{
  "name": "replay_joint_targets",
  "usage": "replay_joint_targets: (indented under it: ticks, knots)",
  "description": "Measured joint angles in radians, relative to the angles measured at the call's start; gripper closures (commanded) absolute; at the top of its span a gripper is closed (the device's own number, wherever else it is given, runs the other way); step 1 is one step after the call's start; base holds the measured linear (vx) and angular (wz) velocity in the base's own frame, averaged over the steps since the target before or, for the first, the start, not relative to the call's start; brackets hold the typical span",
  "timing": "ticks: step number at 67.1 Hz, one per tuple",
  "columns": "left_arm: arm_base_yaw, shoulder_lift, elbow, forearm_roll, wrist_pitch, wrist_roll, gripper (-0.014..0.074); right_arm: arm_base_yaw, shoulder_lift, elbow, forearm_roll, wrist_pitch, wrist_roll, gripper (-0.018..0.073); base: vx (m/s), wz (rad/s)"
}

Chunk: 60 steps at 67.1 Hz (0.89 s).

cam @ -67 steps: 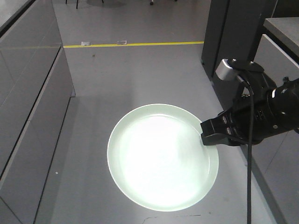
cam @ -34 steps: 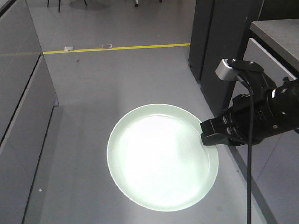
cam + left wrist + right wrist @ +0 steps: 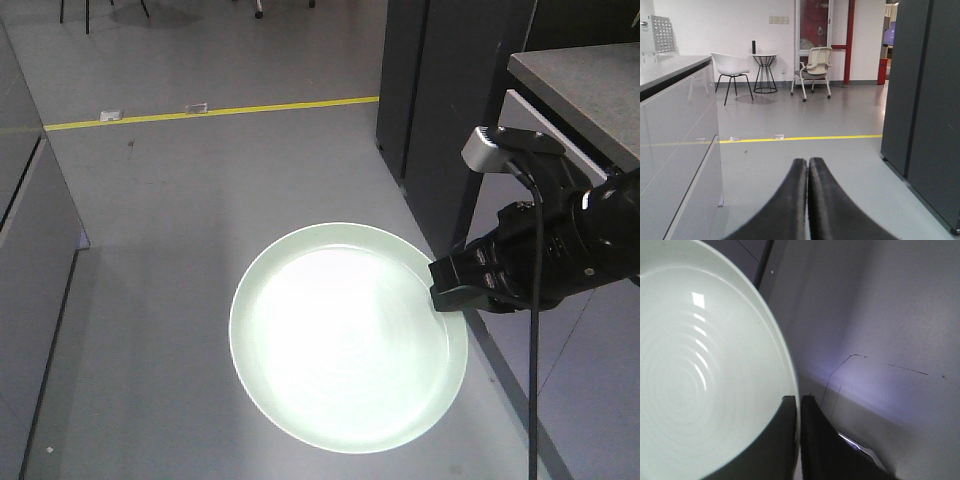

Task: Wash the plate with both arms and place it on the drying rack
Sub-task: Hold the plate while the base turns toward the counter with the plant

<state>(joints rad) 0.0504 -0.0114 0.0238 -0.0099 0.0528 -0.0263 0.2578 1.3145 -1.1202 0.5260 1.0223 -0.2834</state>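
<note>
The bulky black right gripper (image 3: 447, 287) is clamped on the right rim of the round pale mint-green plate (image 3: 340, 340), which juts level toward the robot's left, above the grey floor (image 3: 180, 250). The black left gripper (image 3: 808, 162), pressed closed on nothing, is probably the arm better placed to reach that free rim.

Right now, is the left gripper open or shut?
Shut and empty: in the left wrist view the left gripper has its two black fingers pressed together, with nothing between them.
</note>
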Motion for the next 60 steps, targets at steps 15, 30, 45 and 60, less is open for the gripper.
replay_joint_targets:
  ticks: [15,30,45,60]
  knots:
    - [0.000,0.000,0.000,0.000,0.000,0.000,0.0603,0.000,0.000,0.000,0.000,0.000,0.000,0.0561,0.15,-0.13]
    - [0.000,0.000,0.000,0.000,0.000,0.000,0.0603,0.000,0.000,0.000,0.000,0.000,0.000,0.0561,0.15,-0.14]
    - [0.000,0.000,0.000,0.000,0.000,0.000,0.0603,0.000,0.000,0.000,0.000,0.000,0.000,0.0561,0.15,-0.18]
    - [0.000,0.000,0.000,0.000,0.000,0.000,0.0603,0.000,0.000,0.000,0.000,0.000,0.000,0.0561,0.14,-0.20]
